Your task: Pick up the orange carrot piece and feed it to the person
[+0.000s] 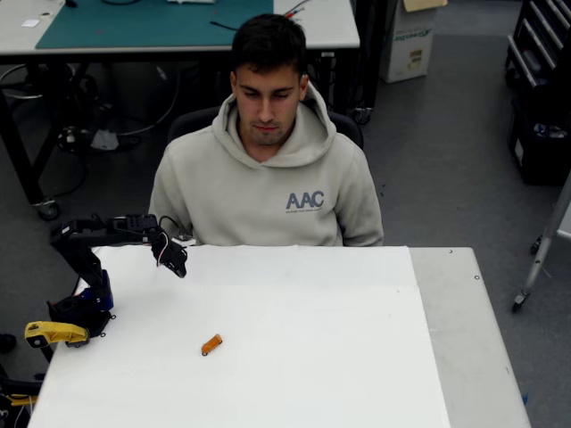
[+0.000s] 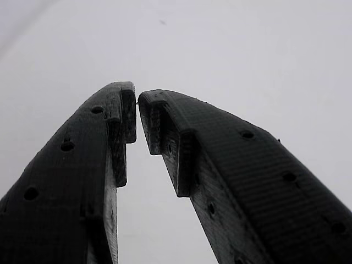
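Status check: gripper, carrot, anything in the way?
Gripper shut, empty, near table's back left. Carrot lying on table, apart from it. Path clear.

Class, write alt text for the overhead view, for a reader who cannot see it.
A small orange carrot piece lies alone on a white table, with the black robot arm's pincer hanging empty above the table's far left corner. The person, in a light hooded sweatshirt, sits behind the table looking down.

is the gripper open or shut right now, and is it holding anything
Shut, holding nothing. In the wrist view the gripper tips nearly meet with nothing between them; in the overhead view the orange carrot piece lies on the white table.
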Tool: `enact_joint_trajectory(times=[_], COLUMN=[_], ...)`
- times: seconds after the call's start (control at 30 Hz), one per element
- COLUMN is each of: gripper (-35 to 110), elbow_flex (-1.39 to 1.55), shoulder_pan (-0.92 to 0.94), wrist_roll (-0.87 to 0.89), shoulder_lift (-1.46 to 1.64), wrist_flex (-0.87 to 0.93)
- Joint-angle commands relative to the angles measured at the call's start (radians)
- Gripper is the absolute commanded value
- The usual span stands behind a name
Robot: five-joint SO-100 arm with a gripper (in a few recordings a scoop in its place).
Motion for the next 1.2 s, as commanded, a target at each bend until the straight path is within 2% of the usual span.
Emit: enact_joint_trajectory(times=[0.0,0.27,0.8,1.17], gripper=[-3,-3,-3,-3], elbow_flex=[-0.109,-0.233,-0.497,-0.578], shoulder_pan=[0.091,0.224,0.383,0.488], wrist_roll=[-0.061,-0.167,-0.255,-0.321], shoulder_lift=[-0.011,-0.160,-0.442,-0.492], wrist_flex=[-0.008,-0.008,-0.008,-0.008])
